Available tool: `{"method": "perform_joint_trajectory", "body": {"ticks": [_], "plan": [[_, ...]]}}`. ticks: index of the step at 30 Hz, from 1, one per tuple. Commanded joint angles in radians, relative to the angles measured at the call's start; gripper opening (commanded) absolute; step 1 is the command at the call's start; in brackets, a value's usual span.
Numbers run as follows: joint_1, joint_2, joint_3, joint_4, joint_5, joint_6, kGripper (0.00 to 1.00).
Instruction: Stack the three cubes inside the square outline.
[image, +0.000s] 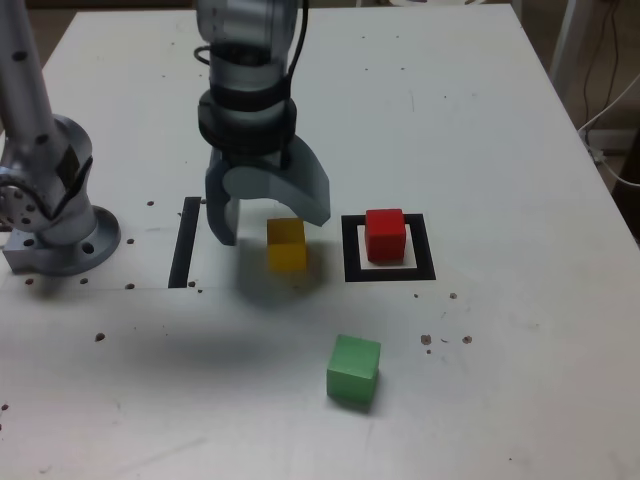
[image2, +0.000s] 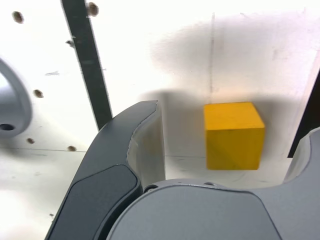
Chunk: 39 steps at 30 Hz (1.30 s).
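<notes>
The counter (image: 520, 130) is a white top, flecked with small holes, and it carries everything here. The arm's base (image: 50, 215) sits at the exterior view's left edge, well clear of the work.

The tool (image: 268, 228) hangs over the middle of the counter with its jaws spread wide and nothing between them but air and the yellow cube (image: 286, 244). The wrist view shows that cube sitting on the counter between the two fingers, touching neither, so it looks lined up for a grasp and not yet held.

The square outline (image: 389, 274) lies just to the exterior view's right of the tool. The red cube (image: 385, 234) stands inside it on the white centre, which reads as the bottom of the stack already in place.

A straight black strip (image: 184, 245) lies on the other side of the tool; it is only a flat marking and blocks nothing.

The green cube (image: 353, 369) rests alone nearer the counter's front edge, apart from the rest and out of the path between yellow and red.

The right-hand finger hangs near the outline, so I judge closing leaves red undisturbed.
</notes>
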Motion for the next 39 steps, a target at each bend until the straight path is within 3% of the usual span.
{"method": "perform_joint_trajectory", "body": {"ticks": [1, 16, 24, 33, 39], "plan": [[0.0, 0.018, 0.003, -0.017, 0.001, -0.001, 0.92], [0.0, 0.121, 0.002, -0.104, -0.021, -0.004, 0.83], [0.0, 0.146, -0.001, -0.108, -0.025, -0.003, 0.74], [0.0, 0.151, -0.005, -0.116, -0.023, -0.018, 0.43], [0.0, 0.144, -0.008, -0.118, -0.006, -0.033, 0.28]]}}
